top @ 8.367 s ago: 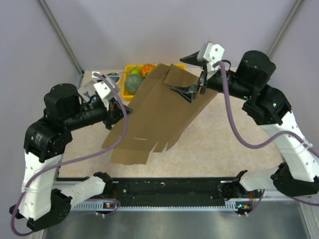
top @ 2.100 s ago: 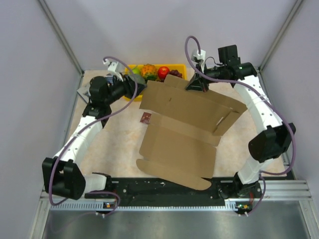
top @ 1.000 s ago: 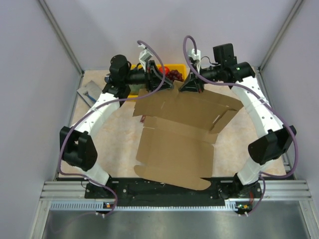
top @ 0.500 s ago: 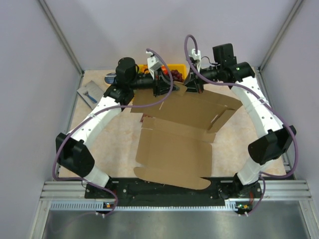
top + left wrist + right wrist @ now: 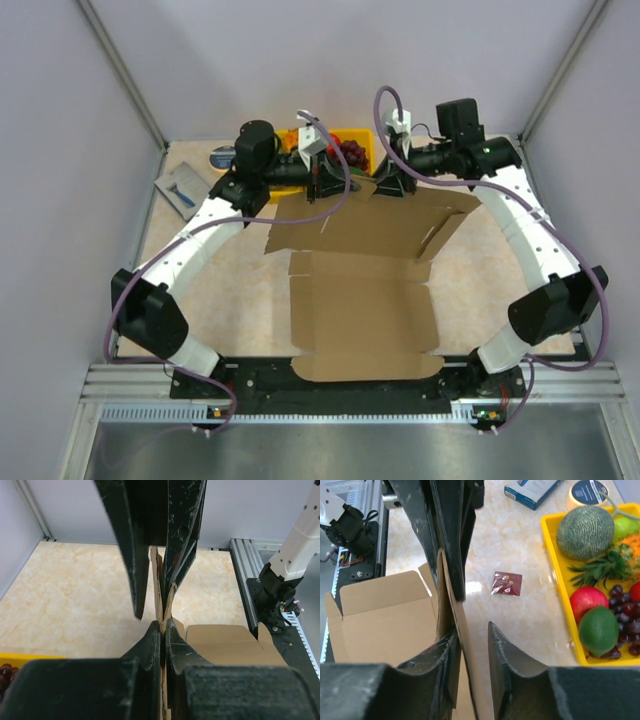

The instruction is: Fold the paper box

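Note:
The paper box (image 5: 365, 300) is a brown cardboard sheet with creased flaps; its near panels lie flat and its far panel stands up. My left gripper (image 5: 322, 185) is at that panel's far edge. In the left wrist view the left gripper (image 5: 163, 630) is shut on the thin cardboard edge. My right gripper (image 5: 388, 185) is just to its right on the same edge. In the right wrist view the right gripper (image 5: 470, 635) is open: the cardboard (image 5: 385, 615) leans on the left finger, with a gap to the right finger.
A yellow fruit tray (image 5: 563, 597) stands at the back behind the raised panel. A small red packet (image 5: 507, 583) lies on the table near it. A blue-and-grey flat packet (image 5: 183, 187) and a tape roll (image 5: 222, 157) lie at the back left.
My left gripper has closed on the far edge of the cardboard. My right gripper is closing on it. The sheet's near panels have settled flat and square on the table.

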Motion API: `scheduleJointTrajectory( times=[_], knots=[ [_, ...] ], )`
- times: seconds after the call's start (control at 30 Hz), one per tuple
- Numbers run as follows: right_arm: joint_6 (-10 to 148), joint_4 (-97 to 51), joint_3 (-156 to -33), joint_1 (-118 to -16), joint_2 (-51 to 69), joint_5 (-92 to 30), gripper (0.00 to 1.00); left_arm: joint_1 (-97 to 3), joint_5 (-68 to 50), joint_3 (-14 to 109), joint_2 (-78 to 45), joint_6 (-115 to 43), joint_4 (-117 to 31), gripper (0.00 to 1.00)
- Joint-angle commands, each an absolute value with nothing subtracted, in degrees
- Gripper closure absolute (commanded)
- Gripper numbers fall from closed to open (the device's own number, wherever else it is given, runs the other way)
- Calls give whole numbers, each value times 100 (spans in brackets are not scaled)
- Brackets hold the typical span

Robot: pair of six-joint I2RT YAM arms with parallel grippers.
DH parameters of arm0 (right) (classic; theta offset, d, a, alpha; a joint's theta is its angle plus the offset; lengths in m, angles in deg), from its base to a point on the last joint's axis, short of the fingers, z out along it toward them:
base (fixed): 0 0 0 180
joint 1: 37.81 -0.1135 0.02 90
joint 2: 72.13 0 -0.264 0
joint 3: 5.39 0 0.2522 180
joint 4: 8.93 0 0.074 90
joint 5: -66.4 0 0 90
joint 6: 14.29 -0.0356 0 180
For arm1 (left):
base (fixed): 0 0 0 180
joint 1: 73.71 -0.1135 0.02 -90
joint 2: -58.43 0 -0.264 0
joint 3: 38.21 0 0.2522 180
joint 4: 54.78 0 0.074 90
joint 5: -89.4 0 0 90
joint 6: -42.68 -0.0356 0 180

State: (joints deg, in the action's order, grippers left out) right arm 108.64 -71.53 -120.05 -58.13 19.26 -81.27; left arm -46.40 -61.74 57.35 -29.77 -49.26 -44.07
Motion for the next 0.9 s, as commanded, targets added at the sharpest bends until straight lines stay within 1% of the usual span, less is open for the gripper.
scheduleJointTrajectory(
  times=[0.0, 0.03, 0.07, 0.13, 0.2, 0.23, 0.3, 0.37, 0.4, 0.43, 0.47, 0.5, 0.53, 0.57, 0.6, 0.63, 0.67, 0.7, 0.73, 0.77, 0.8, 0.83, 0.87],
  knots=[
    [11105, -7173, -11742, -5469, 1541, -8389, 77, -4892, -6089, 5659, -2647, -5093, -4524, 100],
    [11105, -7173, -11733, -5469, 1558, -8442, 81, -4910, -6115, 5668, -2664, -5023, -4585, 100],
    [11096, -7173, -11724, -5460, 1576, -8399, 81, -4919, -6159, 5668, -2673, -4996, -4620, 100],
    [11139, -7173, -11628, -5460, 1550, -8223, 75, -4971, -6264, 5642, -2665, -4882, -4708, 100],
    [11122, -7173, -11618, -5434, 1576, -8292, 77, -4981, -6230, 5615, -2629, -4864, -4744, 100],
    [11087, -7173, -11697, -5442, 1619, -8423, 88, -4981, -6169, 5589, -2586, -4847, -4761, 100],
    [11052, -7156, -11802, -5460, 1707, -8854, 100, -4981, -6028, 5510, -2550, -4654, -5006, 100],
    [11008, -7138, -11873, -5486, 1743, -9056, 100, -4981, -5792, 5466, -2445, -4390, -5209, 100],
    [10964, -7121, -11917, -5486, 1760, -9040, 100, -4981, -5547, 5518, -2401, -4250, -5079, 88],
    [10964, -7086, -11917, -5469, 1752, -9022, 100, -5085, -5065, 5579, -2296, -4162, -4904, 71],
    [10946, -7042, -11900, -5451, 1717, -9066, 100, -5199, -4974, 5580, -2208, -3996, -4824, 58],
    [10894, -6980, -11900, -5355, 1690, -9127, 100, -5357, -4903, 5310, -2094, -3489, -5006, 33],
    [10841, -6867, -11908, -5302, 1681, -9223, 100, -5741, -4702, 5046, -1710, -3197, -5216, 17],
    [10806, -6848, -11934, -5249, 1673, -9372, 100, -5937, -4500, 4757, -1489, -2950, -5358, 14],
    [10780, -6831, -11987, -5205, 1690, -9408, 100, -6121, -4272, 4214, -1243, -2626, -5446, 14],
    [10771, -6830, -12022, -5153, 1699, -9435, 100, -6428, -4026, 3957, -779, -2518, -5377, 13],
    [10771, -6830, -12049, -5126, 1708, -9470, 100, -6570, -3310, 3719, -531, -2439, -5150, 14],
    [10753, -6839, -12075, -5108, 1734, -9488, 100, -6745, -2911, 3299, -24, -2273, -4643, 14],
    [10744, -6830, -12075, -5073, 1743, -9497, 100, -6782, -2255, 3060, 242, -2141, -4325, 16],
    [10727, -6822, -12075, -5056, 1760, -9497, 100, -6817, -1482, 2796, 497, -2009, -4183, 19],
    [10735, -6830, -12084, -5056, 1752, -9505, 100, -6896, -1344, 2237, 917, -1799, -4164, 23],
    [10735, -6822, -12084, -5047, 1743, -9506, 100, -6923, -1256, 1979, 1104, -1744, -4138, 24],
    [10735, -6822, -12084, -5047, 1743, -9506, 100, -6923, -1220, 1733, 1289, -1753, -4198, 28]
  ],
)
